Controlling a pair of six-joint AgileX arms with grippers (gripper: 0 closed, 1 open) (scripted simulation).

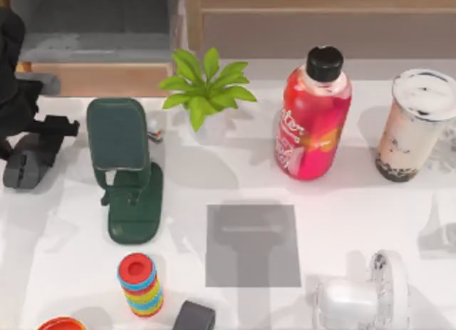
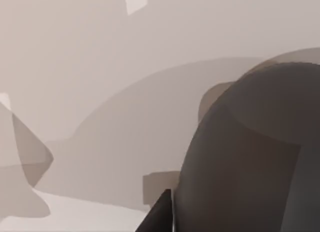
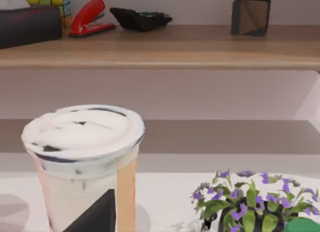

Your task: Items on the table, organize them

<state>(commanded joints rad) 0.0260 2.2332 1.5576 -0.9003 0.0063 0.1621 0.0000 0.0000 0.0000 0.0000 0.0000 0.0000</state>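
Milk-tea cup [image 1: 415, 123] right of bottle [image 1: 312, 116]

One milk-tea cup [image 1: 415, 123], one bottle [image 1: 312, 116], one plant [image 1: 206, 84]

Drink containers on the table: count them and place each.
2. The red bottle stands right of the plant; the milk-tea cup stands at the table's right edge.

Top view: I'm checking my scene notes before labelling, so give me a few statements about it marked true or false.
1. The milk-tea cup stands upright at the far right. True.
2. The mouse lies on the grey mat. False: it lies off the mat, to its lower left at the view's bottom edge.
3. The red bottle stands between the plant and the cup. True.
4. The left end effector grips the cup. False: it sits at the far left, well apart from the cup.
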